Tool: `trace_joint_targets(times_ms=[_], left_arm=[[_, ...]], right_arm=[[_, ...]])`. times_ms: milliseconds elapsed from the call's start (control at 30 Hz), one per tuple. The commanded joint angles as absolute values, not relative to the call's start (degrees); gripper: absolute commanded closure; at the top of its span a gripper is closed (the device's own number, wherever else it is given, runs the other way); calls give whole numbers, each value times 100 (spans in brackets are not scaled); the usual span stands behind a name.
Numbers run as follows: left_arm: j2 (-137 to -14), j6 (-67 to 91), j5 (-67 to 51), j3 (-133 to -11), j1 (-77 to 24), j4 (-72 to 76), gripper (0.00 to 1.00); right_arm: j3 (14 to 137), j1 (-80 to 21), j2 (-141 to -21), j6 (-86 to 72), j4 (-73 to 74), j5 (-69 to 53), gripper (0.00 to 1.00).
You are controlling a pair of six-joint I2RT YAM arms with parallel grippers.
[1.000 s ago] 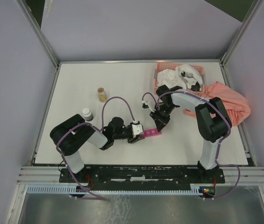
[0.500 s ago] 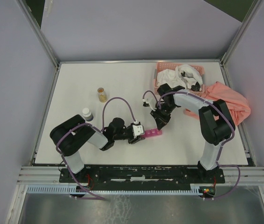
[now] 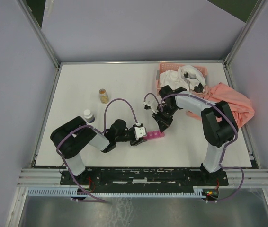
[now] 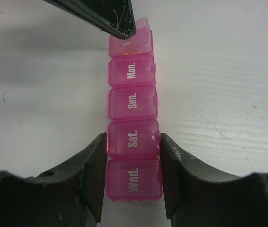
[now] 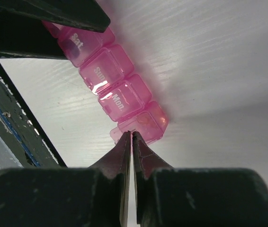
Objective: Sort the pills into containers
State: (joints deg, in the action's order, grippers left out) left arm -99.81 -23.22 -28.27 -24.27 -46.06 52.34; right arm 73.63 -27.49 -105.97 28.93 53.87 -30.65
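Opening lids, likely: the left gripper (image 4: 133,147) clamps the strip (image 4: 132,101) (at Sat.). The right gripper (image 5: 131,136), shut and empty, touches the end lid (image 4: 130,45); next, lift it.

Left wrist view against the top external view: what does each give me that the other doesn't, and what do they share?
Only the left wrist: the day labels on the pink pill strip, reading Wed., Sat., Sun., Mon., and the left gripper clamped on its Wed./Sat. end. Only the top external: the amber bottle, the white-capped bottle, the lattice basket and the orange cloth. Both: the strip in the left gripper, with the right gripper, shut, at its far end.
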Motion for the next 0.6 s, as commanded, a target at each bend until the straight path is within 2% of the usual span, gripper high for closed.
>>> trace_joint_targets(times_ms=[0, 200, 567], left_arm=[[-9843, -2285, -2717, -2434, -4627, 5296, 63], [-9866, -2258, -2681, -2435, -4628, 5282, 64], [-9815, -2254, -2679, -2446, -4627, 5222, 64]], right_arm=[[7374, -2873, -10995, 2821, 5372, -2566, 90], [7427, -2933, -11313, 2404, 5185, -2092, 90], [7389, -2680, -10087, 3091, 5474, -3568, 88]])
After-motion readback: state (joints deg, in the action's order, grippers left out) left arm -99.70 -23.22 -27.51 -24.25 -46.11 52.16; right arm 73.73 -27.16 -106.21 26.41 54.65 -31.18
